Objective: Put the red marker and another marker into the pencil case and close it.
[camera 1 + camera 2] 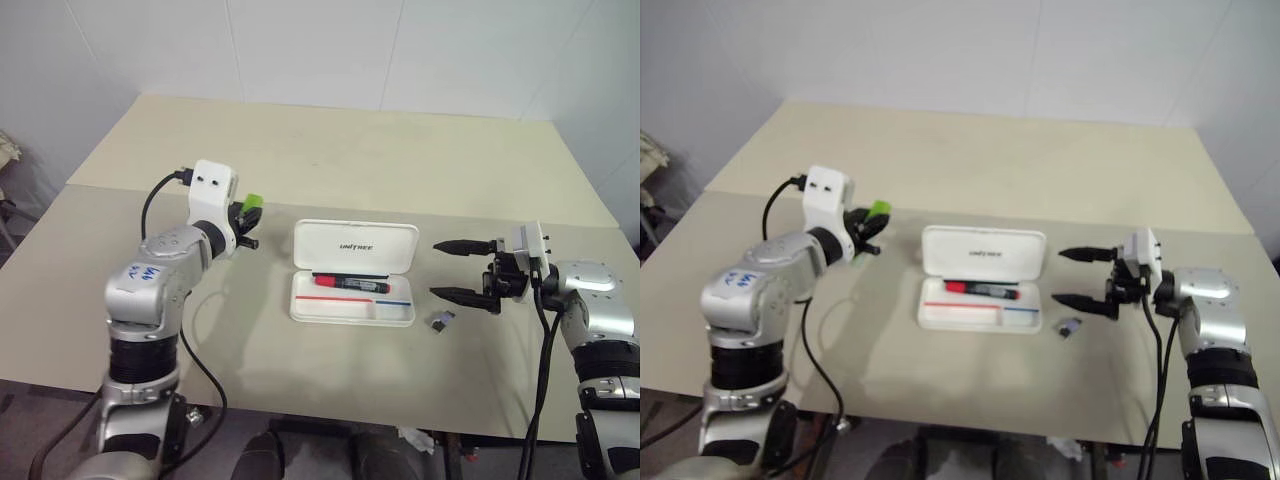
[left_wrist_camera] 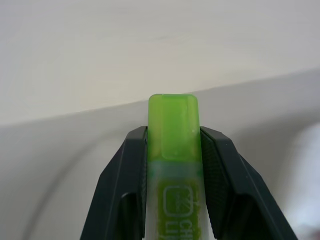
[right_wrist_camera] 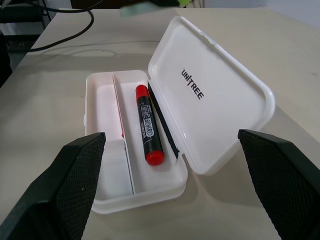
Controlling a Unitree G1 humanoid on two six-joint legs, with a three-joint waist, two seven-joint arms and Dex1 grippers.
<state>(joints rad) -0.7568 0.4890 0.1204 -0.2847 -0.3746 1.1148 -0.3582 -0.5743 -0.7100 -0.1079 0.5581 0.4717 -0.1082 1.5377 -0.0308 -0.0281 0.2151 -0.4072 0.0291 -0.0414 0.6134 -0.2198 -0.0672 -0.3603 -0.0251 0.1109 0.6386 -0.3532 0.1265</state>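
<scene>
- White plastic pencil case point(image 1: 354, 272) lies open near the middle of the beige table point(image 1: 330, 150), its lid tipped back away from the robot with dark "UNITREE" lettering on it.
- Inside the case, the red marker point(image 1: 352, 284) lies lengthwise in the compartment next to the hinge; its barrel is black with a printed label, and red shows at both ends in the right wrist view point(image 3: 147, 124).
- A thin divider runs the length of the tray, and a red and blue stripe is visible along it.
- The green highlighter point(image 2: 173, 150) is off the table, clamped between the two black fingers point(image 2: 125, 170) of the left pincer point(image 1: 246, 222); its lime cap sticks out past the fingertips.
- That left pincer is raised above the table, to the left of the case and apart from it.
- The right pincer point(image 1: 460, 270) hovers to the right of the case, its fingers point(image 3: 75, 175) spread wide apart and holding nothing, pointing toward the case.
- A small dark grey clip point(image 1: 442, 321) lies on the table just beside the case's front right corner, below the right pincer.
</scene>
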